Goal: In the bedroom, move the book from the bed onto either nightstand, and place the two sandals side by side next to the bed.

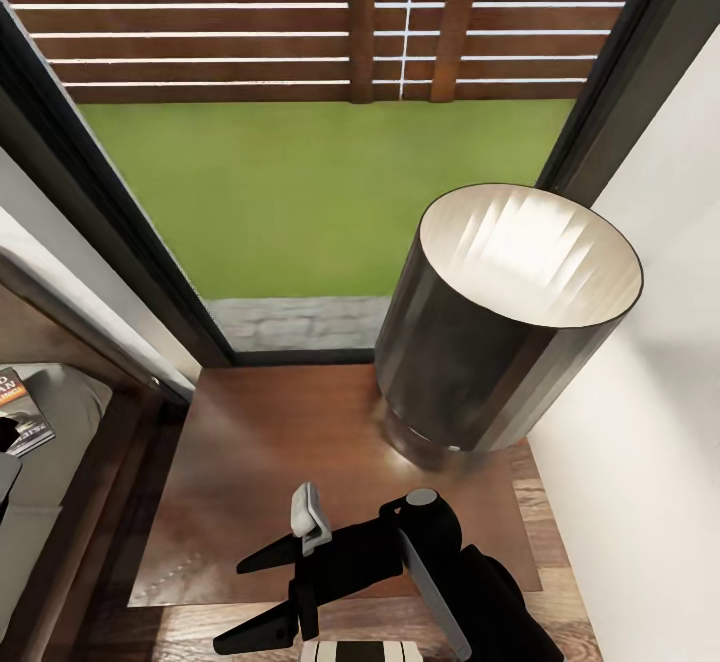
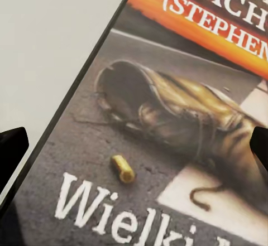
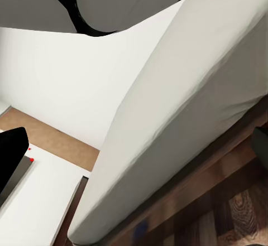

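Observation:
The book [image 2: 167,123] lies on the bed's pale mattress [image 2: 50,39]; its dark cover shows a worn boot, an orange band and white lettering. My left gripper [image 2: 134,148] hovers close over it, open, with one black fingertip on each side of the cover. The head view has the book [image 1: 22,412] at the far left on the bed [image 1: 65,442]. The dark wooden nightstand [image 1: 270,462] stands right of the bed. My right gripper [image 1: 240,602] hangs open over the nightstand's front edge, holding nothing. The sandals are out of view.
A black-shaded lamp [image 1: 500,332] fills the nightstand's back right corner. A dark-framed window [image 1: 300,192] rises behind it and a white wall [image 1: 650,442] runs along the right. The right wrist view looks along the mattress side [image 3: 184,117], bed frame and plank floor [image 3: 234,212].

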Controlling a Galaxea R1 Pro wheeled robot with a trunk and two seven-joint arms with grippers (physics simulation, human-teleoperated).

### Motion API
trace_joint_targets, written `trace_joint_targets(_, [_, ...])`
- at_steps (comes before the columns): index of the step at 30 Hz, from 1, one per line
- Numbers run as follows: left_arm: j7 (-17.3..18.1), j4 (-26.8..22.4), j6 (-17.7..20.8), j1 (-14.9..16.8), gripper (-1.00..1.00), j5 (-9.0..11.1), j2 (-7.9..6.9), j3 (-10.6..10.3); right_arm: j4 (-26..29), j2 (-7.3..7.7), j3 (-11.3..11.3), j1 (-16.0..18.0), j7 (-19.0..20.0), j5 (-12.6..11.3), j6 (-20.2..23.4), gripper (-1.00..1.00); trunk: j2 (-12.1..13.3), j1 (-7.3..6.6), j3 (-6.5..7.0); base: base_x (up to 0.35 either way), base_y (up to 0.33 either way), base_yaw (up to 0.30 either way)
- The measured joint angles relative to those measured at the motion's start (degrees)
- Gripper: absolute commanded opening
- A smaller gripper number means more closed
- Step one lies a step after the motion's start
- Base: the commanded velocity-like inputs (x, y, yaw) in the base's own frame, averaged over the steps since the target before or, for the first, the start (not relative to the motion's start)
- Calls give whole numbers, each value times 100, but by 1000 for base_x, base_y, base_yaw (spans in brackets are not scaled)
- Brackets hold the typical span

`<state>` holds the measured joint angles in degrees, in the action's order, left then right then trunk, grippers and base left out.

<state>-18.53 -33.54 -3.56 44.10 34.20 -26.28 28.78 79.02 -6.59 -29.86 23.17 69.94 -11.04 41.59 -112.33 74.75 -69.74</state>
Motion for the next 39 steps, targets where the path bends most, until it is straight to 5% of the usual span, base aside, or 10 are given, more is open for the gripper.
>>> trace_joint_targets(39, [4, 50, -2, -1, 100, 15, 2, -5, 0, 0, 0, 0, -14, 0, 0, 100, 0, 0, 0, 0, -10, 0])
